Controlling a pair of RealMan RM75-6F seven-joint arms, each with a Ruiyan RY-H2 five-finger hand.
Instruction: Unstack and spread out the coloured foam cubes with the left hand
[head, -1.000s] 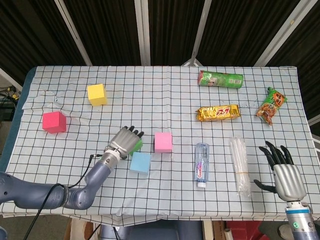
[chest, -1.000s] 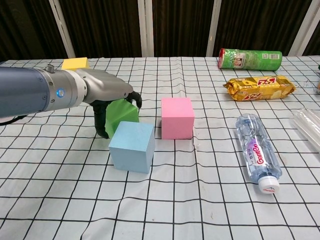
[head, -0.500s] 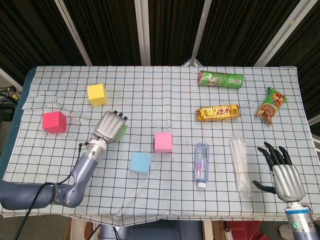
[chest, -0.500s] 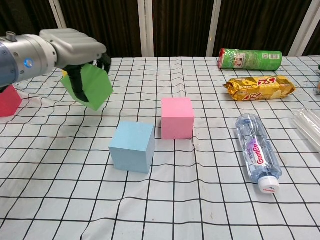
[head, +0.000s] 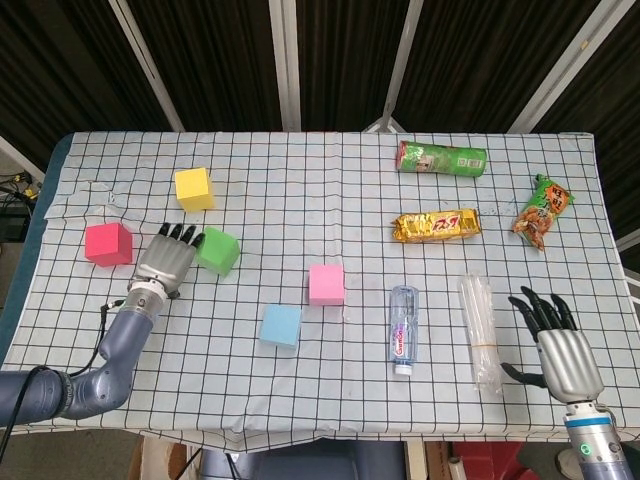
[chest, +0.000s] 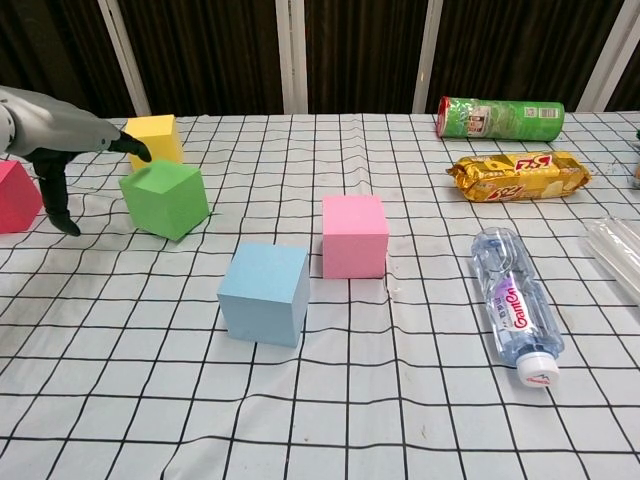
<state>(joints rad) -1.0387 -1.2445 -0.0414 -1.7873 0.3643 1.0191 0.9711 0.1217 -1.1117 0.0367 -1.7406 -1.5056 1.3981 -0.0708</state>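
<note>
chest: my left hand (chest: 55, 150) open beside green cube (chest: 165, 198) | blue cube (chest: 263, 292) near pink cube (chest: 355, 235) | yellow cube (chest: 158, 135) behind | water bottle (chest: 513, 300) lying right

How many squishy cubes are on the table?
5. Yellow cube far left, red cube at the left edge, green cube beside the left hand, pink cube mid-table, blue cube nearest. None look hidden.

Five foam cubes (head: 216, 250), one water bottle (head: 403, 327), one chip can (head: 441, 157), two snack packets (head: 436, 226), one clear tube (head: 479, 331).
</note>
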